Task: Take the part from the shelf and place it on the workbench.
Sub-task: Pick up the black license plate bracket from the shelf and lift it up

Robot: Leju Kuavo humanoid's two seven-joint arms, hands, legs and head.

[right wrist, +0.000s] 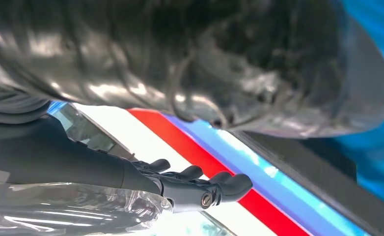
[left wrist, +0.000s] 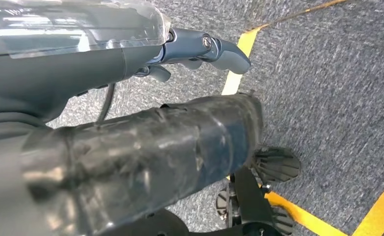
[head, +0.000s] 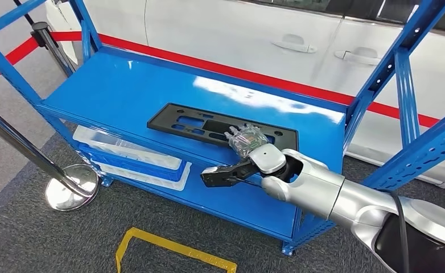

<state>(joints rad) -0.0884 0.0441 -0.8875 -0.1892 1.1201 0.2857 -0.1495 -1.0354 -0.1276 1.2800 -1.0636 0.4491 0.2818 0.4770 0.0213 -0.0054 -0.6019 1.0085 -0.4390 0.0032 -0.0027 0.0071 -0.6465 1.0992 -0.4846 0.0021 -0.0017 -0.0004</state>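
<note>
The right hand [head: 244,149], fingers spread and holding nothing, sits at the right end of the flat black part [head: 220,126], whose long axis runs leftward across the frame's centre on the blue shelf [head: 118,85].

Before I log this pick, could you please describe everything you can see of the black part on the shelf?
The part is a long, flat black panel, plastic by its look, with several rectangular cut-outs. It lies flat on the top board of the blue shelf, near the front edge, running slightly aslant. The right hand reaches over its right end with its fingers on top; it does not grip the part.
</note>
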